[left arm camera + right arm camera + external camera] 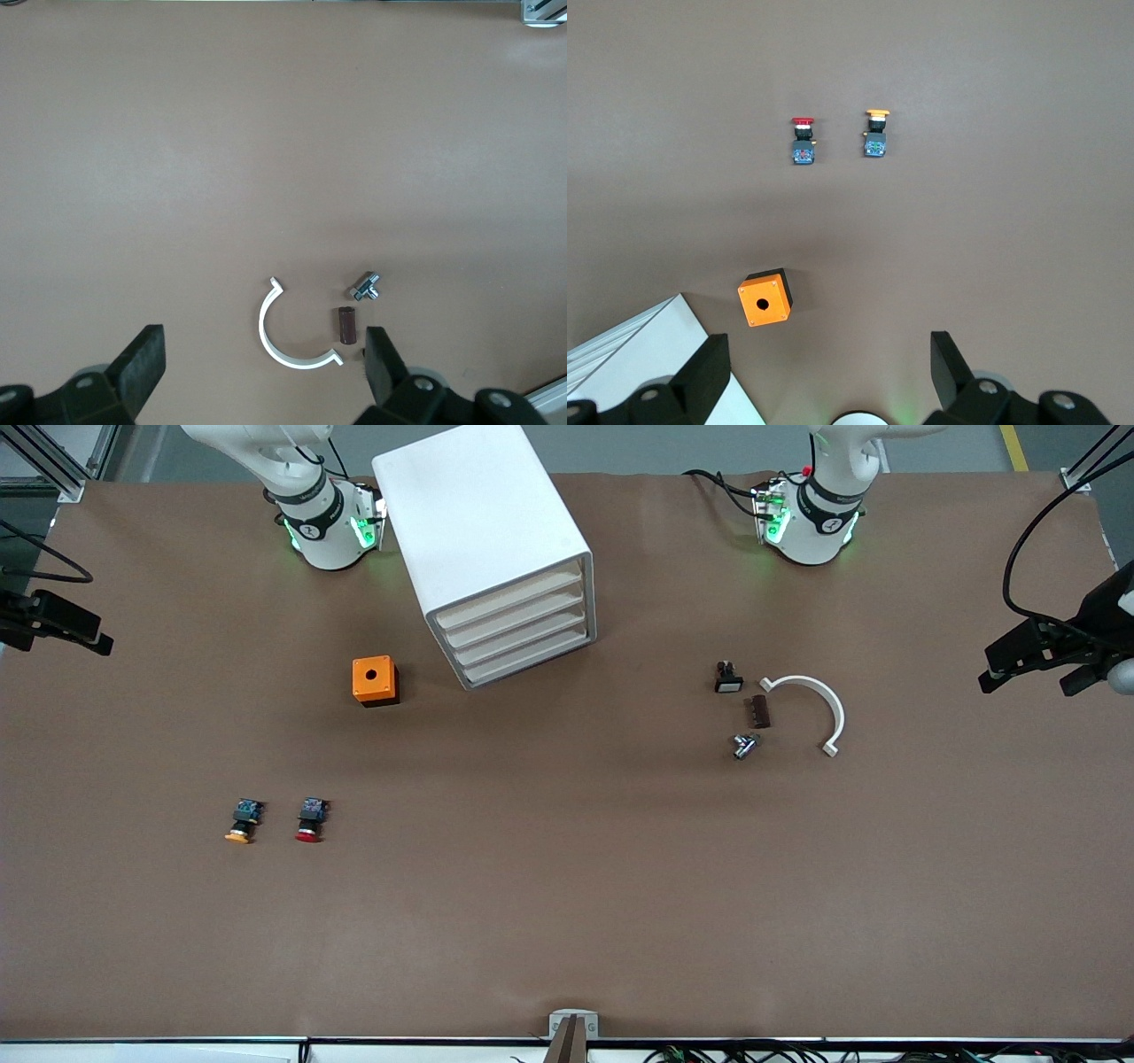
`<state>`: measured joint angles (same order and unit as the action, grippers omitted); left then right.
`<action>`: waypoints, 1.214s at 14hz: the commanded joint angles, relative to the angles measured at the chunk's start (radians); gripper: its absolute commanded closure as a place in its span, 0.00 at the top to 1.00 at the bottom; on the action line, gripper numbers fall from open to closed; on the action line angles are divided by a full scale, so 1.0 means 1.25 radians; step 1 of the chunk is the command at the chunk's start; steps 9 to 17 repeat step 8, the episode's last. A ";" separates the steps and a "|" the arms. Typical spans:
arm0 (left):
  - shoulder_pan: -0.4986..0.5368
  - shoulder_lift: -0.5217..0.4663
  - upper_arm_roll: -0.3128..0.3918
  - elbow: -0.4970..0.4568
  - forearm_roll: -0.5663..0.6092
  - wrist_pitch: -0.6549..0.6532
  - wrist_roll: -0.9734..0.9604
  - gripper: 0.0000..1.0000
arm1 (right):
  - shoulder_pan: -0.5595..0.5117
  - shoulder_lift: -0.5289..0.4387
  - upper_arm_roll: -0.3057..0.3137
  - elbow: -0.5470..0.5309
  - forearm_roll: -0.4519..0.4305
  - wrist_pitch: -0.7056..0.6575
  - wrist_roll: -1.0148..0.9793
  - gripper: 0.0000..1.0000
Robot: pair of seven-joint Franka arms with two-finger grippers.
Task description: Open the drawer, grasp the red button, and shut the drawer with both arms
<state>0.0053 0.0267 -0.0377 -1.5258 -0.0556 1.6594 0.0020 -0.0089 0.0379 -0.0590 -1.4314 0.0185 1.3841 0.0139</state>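
Note:
The white cabinet stands between the two arm bases, its stack of several alike drawer fronts all pushed in. The red-capped button lies on the brown table, nearer the front camera and toward the right arm's end; the right wrist view shows this button too. My right gripper hangs open and empty, high over the table beside the cabinet. My left gripper is also open and empty, high over the small parts at the left arm's end. Both grippers show in the front view.
An orange-capped button lies beside the red one. An orange box with a round hole sits near the cabinet. At the left arm's end lie a black white-faced button, a white arc, a brown piece and a metal part.

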 commanded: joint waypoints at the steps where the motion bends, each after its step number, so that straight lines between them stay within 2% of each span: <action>1: -0.002 -0.002 -0.004 0.012 0.024 -0.017 -0.021 0.99 | -0.009 -0.049 0.002 -0.064 0.008 0.012 0.000 1.00; 17: -0.004 -0.002 -0.004 0.012 0.024 -0.016 -0.038 0.99 | -0.006 -0.057 0.002 -0.071 0.008 0.040 -0.001 1.00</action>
